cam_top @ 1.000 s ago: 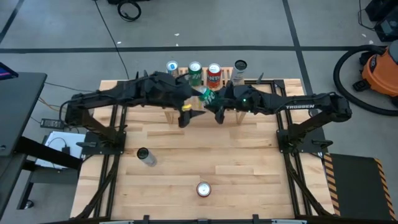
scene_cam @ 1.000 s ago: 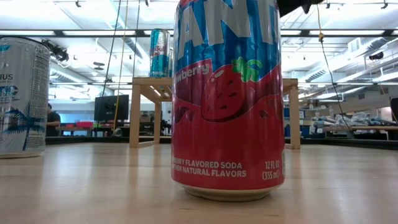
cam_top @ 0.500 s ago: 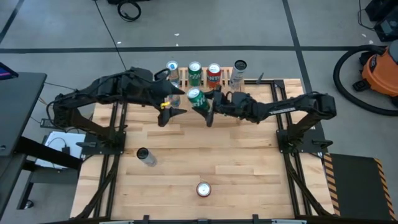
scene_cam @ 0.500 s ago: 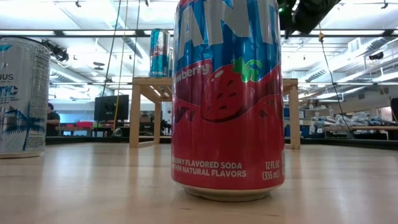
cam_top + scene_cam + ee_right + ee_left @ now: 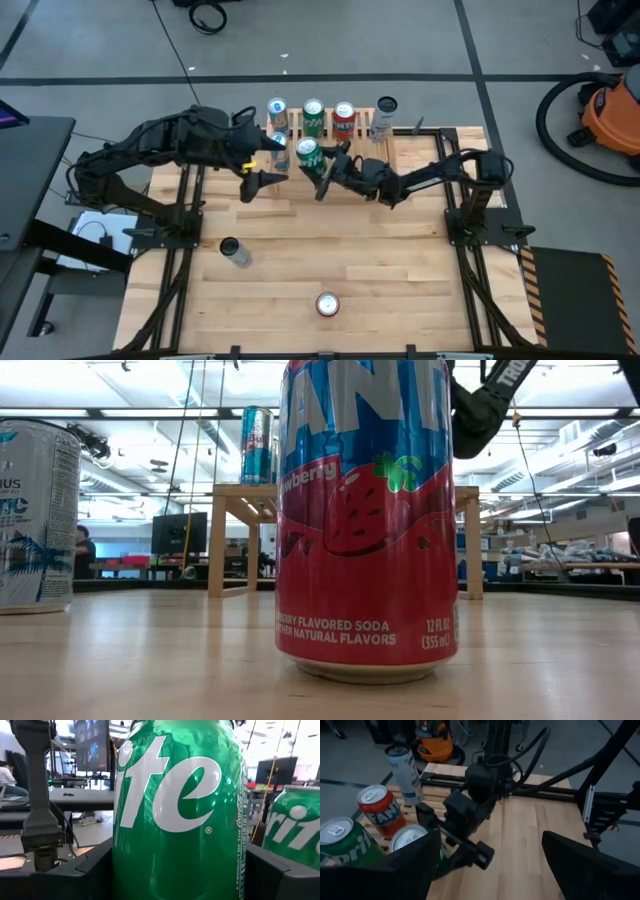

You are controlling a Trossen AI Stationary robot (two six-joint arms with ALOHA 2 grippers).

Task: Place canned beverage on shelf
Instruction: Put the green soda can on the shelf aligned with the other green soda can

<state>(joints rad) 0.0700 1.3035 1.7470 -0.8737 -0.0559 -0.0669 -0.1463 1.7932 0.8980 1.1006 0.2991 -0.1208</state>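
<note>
Item: green can (image 5: 308, 153), clamped in my right gripper (image 5: 322, 170), held over a front slot of the shelf (image 5: 420, 133). Left gripper (image 5: 258, 178) beside it, apart, empty. Step: carrying. Next, I judge: lower onto the free slot.

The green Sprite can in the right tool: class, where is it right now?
In the high view, the green Sprite can sits in the right tool, over a front slot of the shelf, near the left tool.

The red strawberry soda can (image 5: 366, 520) is showing "STRAWBERRY FLAVORED SODA" and "12 FL OZ (355 mL)"; a green can (image 5: 180, 810) is showing "ite".
</note>
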